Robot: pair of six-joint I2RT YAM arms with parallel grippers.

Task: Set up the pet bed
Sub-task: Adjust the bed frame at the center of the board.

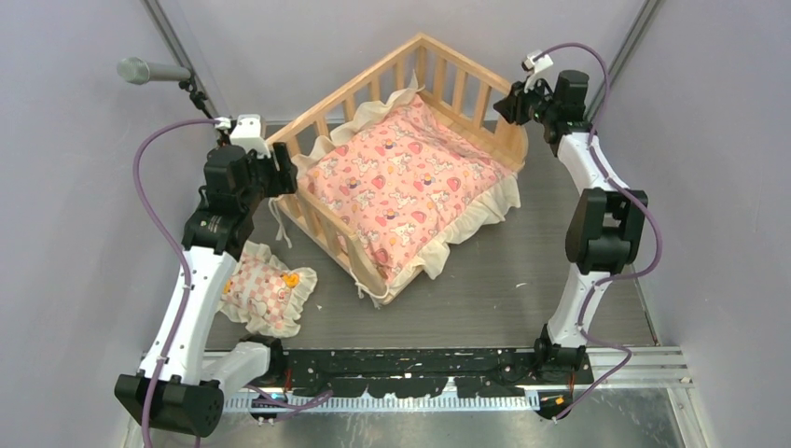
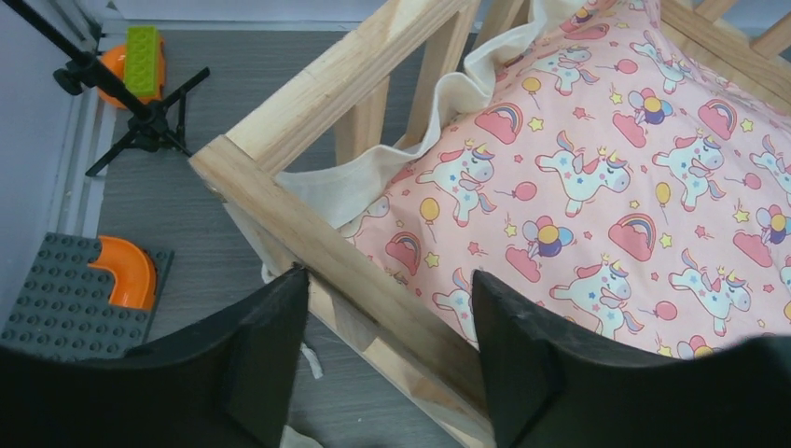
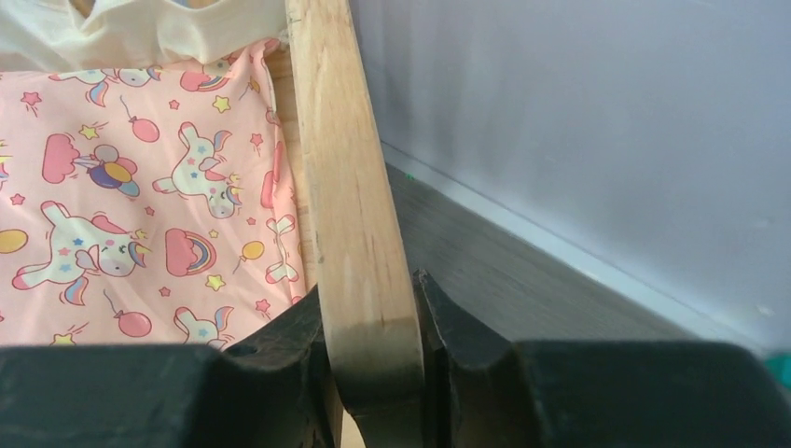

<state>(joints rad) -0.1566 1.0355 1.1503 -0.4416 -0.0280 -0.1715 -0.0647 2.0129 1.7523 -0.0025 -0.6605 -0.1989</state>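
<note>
On the tabletop (image 1: pixel 560 271), the pale slatted wooden pet bed (image 3: pixel 354 187) sits cornerwise, its base hidden by a pink unicorn-print cushion (image 1: pixel 401 177). The right pincer (image 3: pixel 373 308) clamps it; the left pincer (image 2: pixel 392 317) straddles it, grip unclear.

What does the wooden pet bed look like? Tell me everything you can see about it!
The pet bed is a pale wooden crib with slatted rails. It stands upright at an angle on the grey table. A pink unicorn cushion fills it, and its cream frills spill out on the near side. The right gripper is clamped on a far-corner rail. The left gripper has open jaws straddling the left-corner rail.
</note>
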